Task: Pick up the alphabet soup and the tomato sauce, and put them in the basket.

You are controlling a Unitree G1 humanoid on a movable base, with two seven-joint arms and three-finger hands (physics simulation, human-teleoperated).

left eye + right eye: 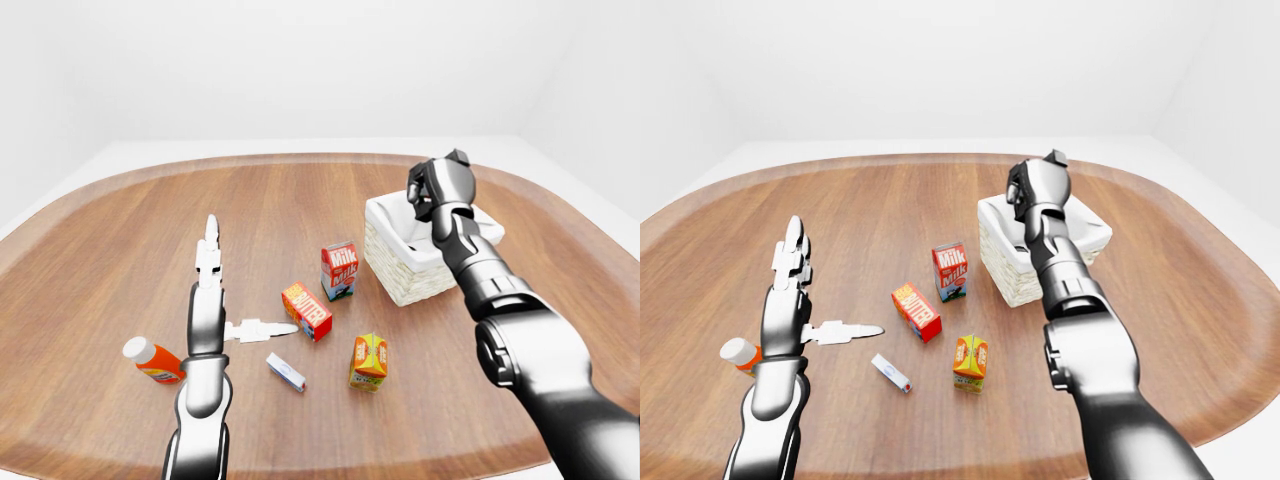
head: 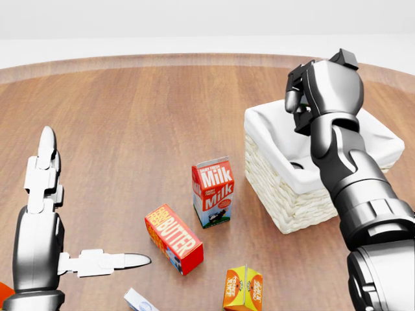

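Silver and curled, my right hand (image 2: pixel 299 103) hangs above the basket (image 2: pixel 285 194), over the corner nearest the top of the head view, its fingers folded in toward the palm; I cannot make out anything between them, so whether it grips something I cannot tell. Inside the basket's white lining a dark round rim (image 2: pixel 297 166) peeks out beside my forearm; it may be one of the cans, but too little shows to be sure. No other can shows in these views.

My left hand (image 2: pixel 58 214) is spread wide, one finger pointing up the head view and another pointing right, touching nothing, low on the left over bare wood.

Between the two hands stand a milk carton (image 2: pixel 213 192), close to the basket's left wall but apart from it, a butter box (image 2: pixel 173 238) just below and left of the milk, an orange juice carton (image 2: pixel 242 289) lower still, and a small white box (image 1: pixel 286 372) lying flat. A bottle with a white cap (image 1: pixel 152 361) lies by my left forearm.

The wooden surface (image 1: pixel 120 230) is broad, with open room to the left and top, and its rounded rim runs well clear of everything.
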